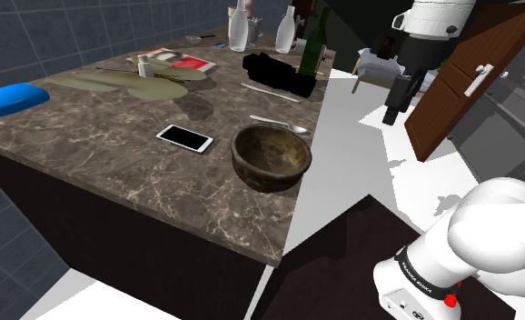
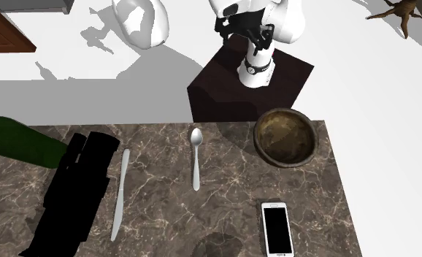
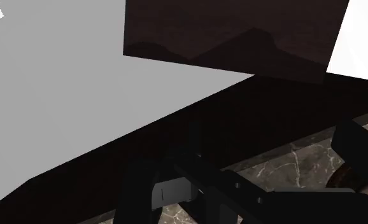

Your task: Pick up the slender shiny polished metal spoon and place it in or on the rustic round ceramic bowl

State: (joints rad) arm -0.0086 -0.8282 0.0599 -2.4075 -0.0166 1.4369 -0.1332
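Counter (image 1: 115, 155), dark marbled stone, carries all items. Arm (image 1: 433, 18) hangs beyond its edge over white floor. Its gripper (image 1: 391, 114) points down, well apart from the counter; I cannot tell whether it is open or closed. Brown bowl (image 1: 256, 173) stands upright near the edge. Phone (image 1: 184, 138) lies near it. Spoon (image 2: 196, 157) lies flat between bowl and knife (image 2: 120, 193), touching neither.

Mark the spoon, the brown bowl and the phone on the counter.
spoon (image 2: 196, 166), second exterior view, middle of its handle.
brown bowl (image 2: 286, 139), second exterior view, bare inner floor.
phone (image 2: 277, 228), second exterior view, middle of its black screen.
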